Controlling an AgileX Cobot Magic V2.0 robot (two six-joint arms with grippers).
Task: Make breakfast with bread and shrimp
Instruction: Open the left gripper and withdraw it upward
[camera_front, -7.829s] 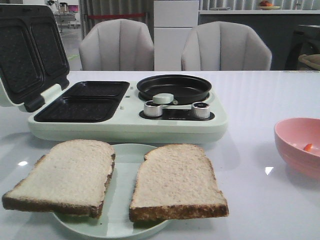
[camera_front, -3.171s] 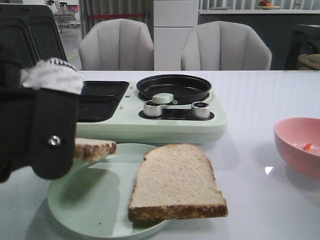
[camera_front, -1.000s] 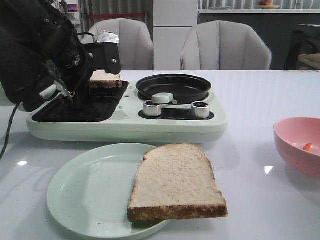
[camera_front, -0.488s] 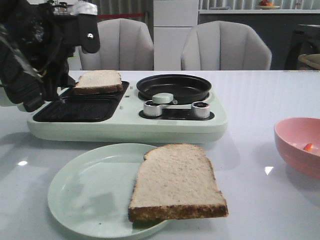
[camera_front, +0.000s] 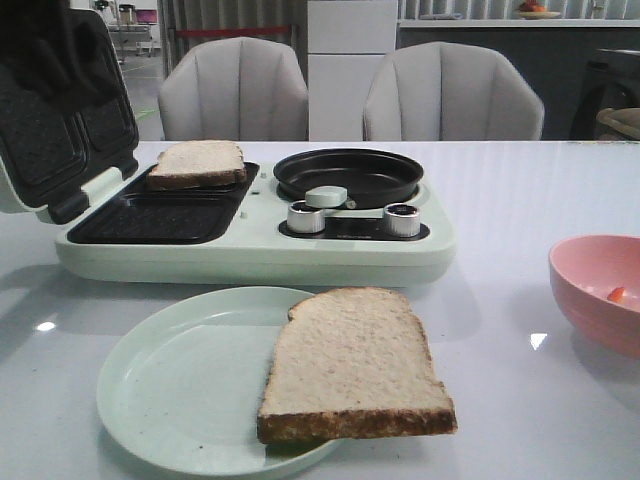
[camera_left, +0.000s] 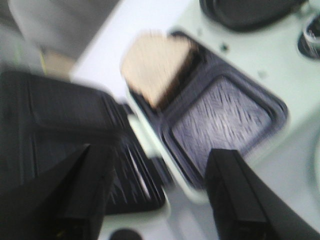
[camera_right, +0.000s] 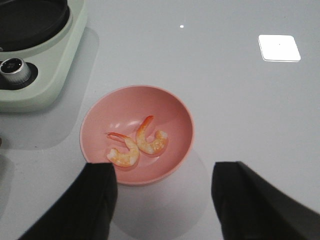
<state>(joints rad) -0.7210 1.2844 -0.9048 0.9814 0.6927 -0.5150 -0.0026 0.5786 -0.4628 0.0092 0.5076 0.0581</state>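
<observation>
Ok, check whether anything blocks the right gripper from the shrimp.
Nothing visible does. The right gripper hangs open above the pink bowl, and the two shrimp lie uncovered in it.

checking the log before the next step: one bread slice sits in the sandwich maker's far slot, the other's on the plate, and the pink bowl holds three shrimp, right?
Not quite: the pink bowl holds two shrimp, as the right wrist view shows. The rest stands: one bread slice in the sandwich maker's far slot, the other slice on the plate.
</observation>
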